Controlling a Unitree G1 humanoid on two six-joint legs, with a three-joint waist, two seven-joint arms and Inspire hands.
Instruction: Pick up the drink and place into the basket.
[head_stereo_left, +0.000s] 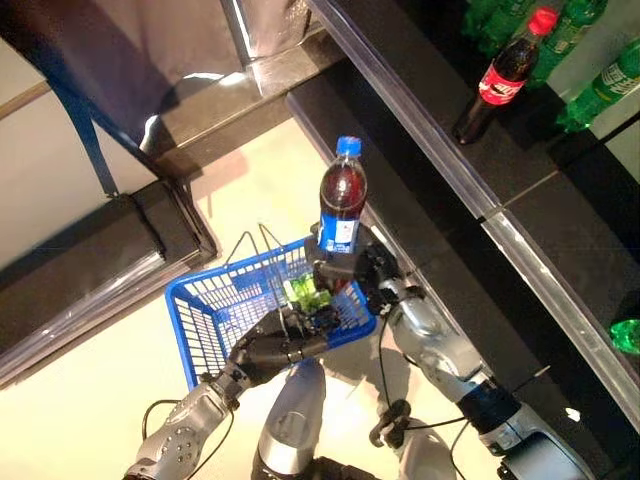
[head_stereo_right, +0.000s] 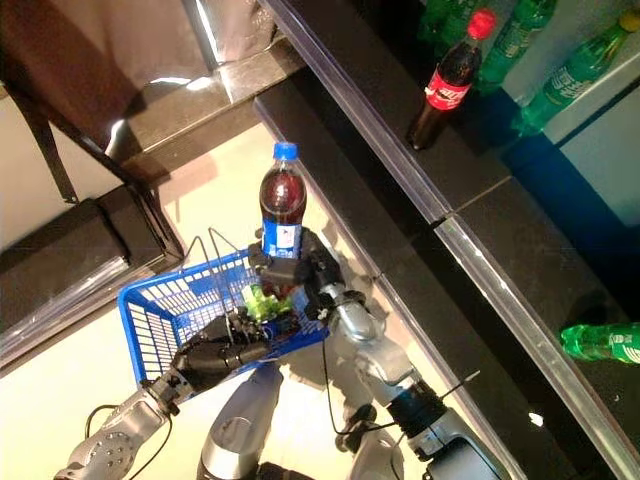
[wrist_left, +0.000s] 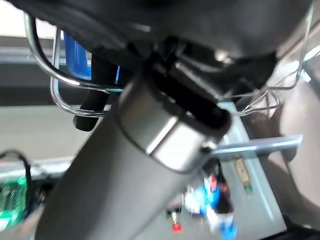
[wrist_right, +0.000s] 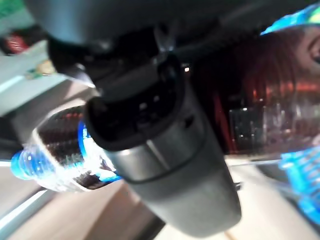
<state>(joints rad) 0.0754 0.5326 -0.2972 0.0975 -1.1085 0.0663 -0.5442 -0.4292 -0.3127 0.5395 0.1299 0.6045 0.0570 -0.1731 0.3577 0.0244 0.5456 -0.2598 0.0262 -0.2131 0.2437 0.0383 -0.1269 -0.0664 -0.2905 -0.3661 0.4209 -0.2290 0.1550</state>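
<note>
Left eye view, read from the left: the left hand (head_stereo_left: 268, 350) is curled round the wire handle at the near rim of the blue basket (head_stereo_left: 215, 310), carrying it off the pale floor. Just right of that, the right hand (head_stereo_left: 345, 265) is wrapped round the lower part of a blue-capped drink bottle (head_stereo_left: 343, 195), which stands upright over the basket's right-hand corner, not yet lowered in. A green item (head_stereo_left: 305, 292) already lies in that same corner, under the bottle. Further right, on the dark shelf (head_stereo_left: 520, 200), stand a red-capped cola bottle (head_stereo_left: 497, 85) and several green bottles (head_stereo_left: 600, 90).

Risks, as I judge them: the bottle sits near the rim and not above the basket's middle, so letting go here could catch the edge and tip the bottle to the floor. It could also land on the green item and topple. The basket hangs from one hand only, so a dropped weight may swing or tilt it.

The right wrist view shows what the head views cannot: dark liquid and the blue cap (wrist_right: 22, 165) close beside the hand, confirming the hold. The left wrist view shows the wire handle (wrist_left: 45, 80) looped by the hand, though the fingers themselves are mostly hidden there. Only the head views give the bottle's place relative to the basket.
</note>
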